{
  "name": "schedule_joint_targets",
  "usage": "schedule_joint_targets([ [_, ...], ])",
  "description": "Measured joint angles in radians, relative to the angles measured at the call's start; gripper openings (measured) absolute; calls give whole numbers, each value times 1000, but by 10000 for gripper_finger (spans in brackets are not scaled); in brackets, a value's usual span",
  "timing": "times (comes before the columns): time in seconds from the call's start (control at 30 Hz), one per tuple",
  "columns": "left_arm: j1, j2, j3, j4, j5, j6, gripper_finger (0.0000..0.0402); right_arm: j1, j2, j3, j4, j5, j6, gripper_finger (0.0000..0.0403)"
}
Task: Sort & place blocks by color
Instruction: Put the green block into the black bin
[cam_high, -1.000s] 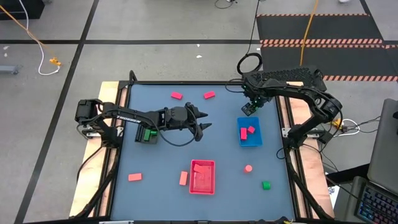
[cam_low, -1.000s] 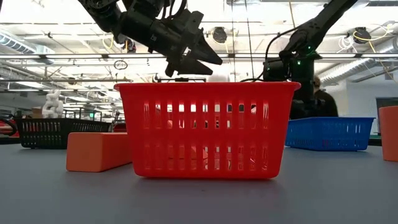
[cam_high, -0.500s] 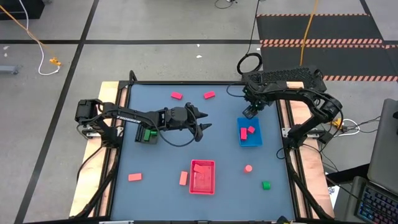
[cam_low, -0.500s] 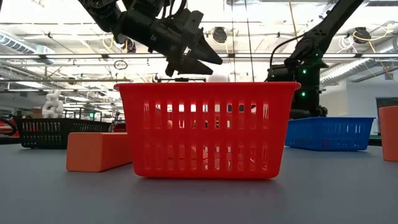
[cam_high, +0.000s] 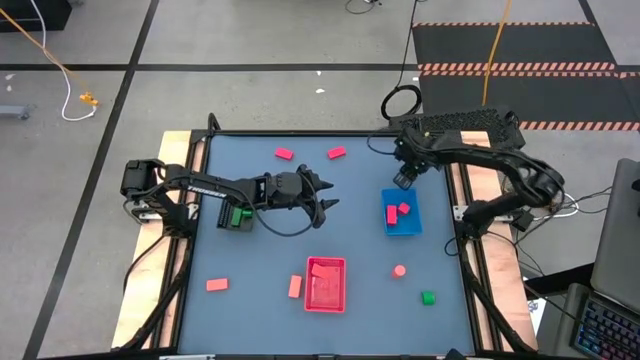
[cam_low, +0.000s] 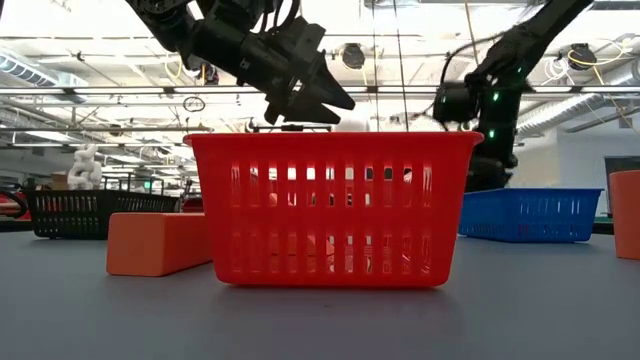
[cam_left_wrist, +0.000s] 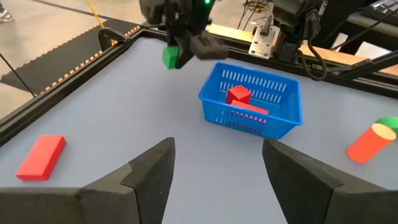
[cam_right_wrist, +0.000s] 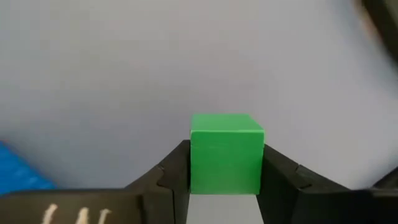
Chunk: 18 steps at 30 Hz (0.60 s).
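Green block (cam_right_wrist: 226, 152) sits clamped between the right gripper's (cam_high: 403, 177) two fingers, its top face showing above them and bare table beneath it. In the left wrist view the same block (cam_left_wrist: 172, 56) hangs clear of the table, carried just beyond the far-left corner of the blue tray (cam_high: 403, 228), which holds two red pieces.

Outward from there, the move turns on where green belongs. The black tray (cam_high: 236, 216) lies on the table's left side, with green showing inside it, so I judge it the green bin. It lies well apart from the right gripper, across the table and slightly nearer the front edge, with the left arm between. The block looks close to a cube, so its long axis hardly matters for the drop.

The left gripper (cam_high: 328, 200) is much nearer that tray. It hovers near the table's middle, behind the red tray (cam_high: 326, 285), with its fingers spread wide and nothing between them (cam_left_wrist: 211, 180).

Loose pieces remain: two red blocks (cam_high: 284, 154) (cam_high: 337, 153) near the far edge, two salmon blocks (cam_high: 217, 284) (cam_high: 295, 287) left of the red tray, a round salmon piece (cam_high: 400, 270) and a green one (cam_high: 428, 297) to its right.
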Motion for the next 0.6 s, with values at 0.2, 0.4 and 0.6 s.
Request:
schedule_joint_targets([
  [0.2,0,0,0,0,-8,8,243,55,-180,5,48,-144,67,123],
  [0.4,0,0,0,0,-9,36,243,169,-327,5,215,-380,190,123],
  [0.6,0,0,0,2,-11,51,243,317,-376,6,435,-503,287,123],
])
